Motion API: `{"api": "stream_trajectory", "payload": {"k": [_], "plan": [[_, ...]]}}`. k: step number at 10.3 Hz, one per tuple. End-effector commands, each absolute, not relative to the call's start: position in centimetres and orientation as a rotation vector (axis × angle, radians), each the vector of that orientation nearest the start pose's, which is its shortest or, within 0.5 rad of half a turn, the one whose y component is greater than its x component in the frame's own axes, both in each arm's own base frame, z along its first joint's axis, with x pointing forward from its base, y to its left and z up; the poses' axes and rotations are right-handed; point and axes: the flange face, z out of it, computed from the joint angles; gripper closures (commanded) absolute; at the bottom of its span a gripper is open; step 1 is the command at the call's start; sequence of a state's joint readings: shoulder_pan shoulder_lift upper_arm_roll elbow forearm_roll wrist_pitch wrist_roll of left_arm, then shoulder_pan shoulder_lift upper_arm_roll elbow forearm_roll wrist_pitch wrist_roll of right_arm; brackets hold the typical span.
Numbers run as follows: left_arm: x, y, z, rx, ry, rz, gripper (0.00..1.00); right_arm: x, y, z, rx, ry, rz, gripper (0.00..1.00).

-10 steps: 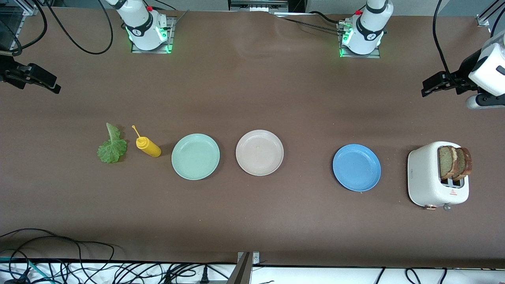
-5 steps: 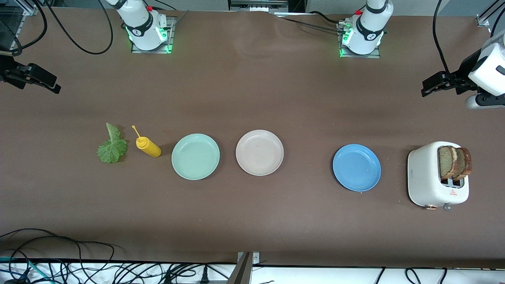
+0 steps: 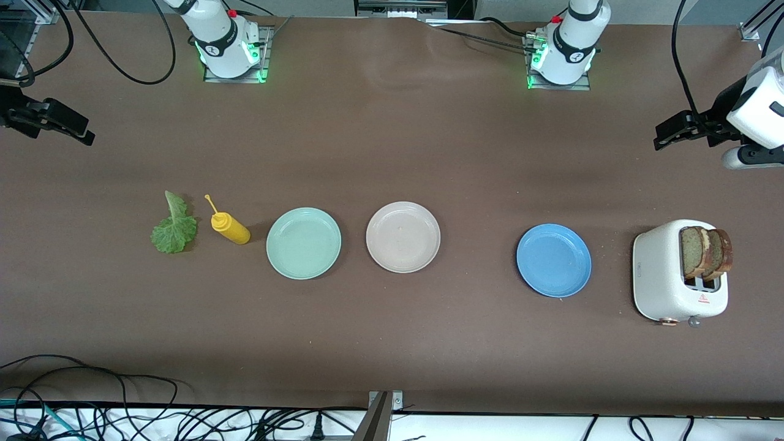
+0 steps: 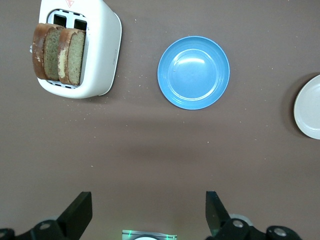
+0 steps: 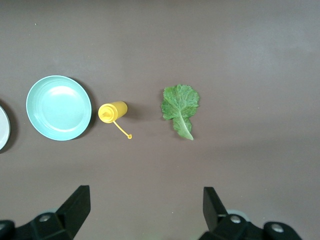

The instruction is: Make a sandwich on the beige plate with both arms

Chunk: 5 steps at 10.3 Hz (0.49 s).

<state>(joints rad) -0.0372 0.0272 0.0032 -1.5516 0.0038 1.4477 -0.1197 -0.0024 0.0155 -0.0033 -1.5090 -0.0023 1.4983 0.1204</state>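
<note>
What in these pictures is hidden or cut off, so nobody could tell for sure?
- Bread slices: lower halves sit inside the toaster in the front and left wrist views.
- Beige plate: cut by the picture edge in both wrist views.
- Yellow bottle: how full it is cannot be told.
- Left gripper, right gripper: only the open fingers show in their wrist views.

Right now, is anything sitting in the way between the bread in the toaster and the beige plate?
Yes: the blue plate lies on the table between the toaster holding the bread and the beige plate. It is flat, so bread carried above it should probably pass. Both tools, left and right, hang open, empty.
</note>
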Motion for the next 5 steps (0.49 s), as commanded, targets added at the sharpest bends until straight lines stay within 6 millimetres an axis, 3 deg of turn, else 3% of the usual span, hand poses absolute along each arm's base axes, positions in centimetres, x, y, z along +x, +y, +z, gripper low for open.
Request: {"api": "stream_trajectory", "payload": {"k": [1,5], "plan": [[55.08,-1.67,61.34,-3.102,-0.093,0.202,0.00,54.83,-0.16,64.68,-3.120,0.216,0.047,0.00],[55.25,-1.83,61.01,-3.099,-0.093,0.211,0.00,54.83,0.09,64.68,-3.121,0.209,0.047,0.00]]}}
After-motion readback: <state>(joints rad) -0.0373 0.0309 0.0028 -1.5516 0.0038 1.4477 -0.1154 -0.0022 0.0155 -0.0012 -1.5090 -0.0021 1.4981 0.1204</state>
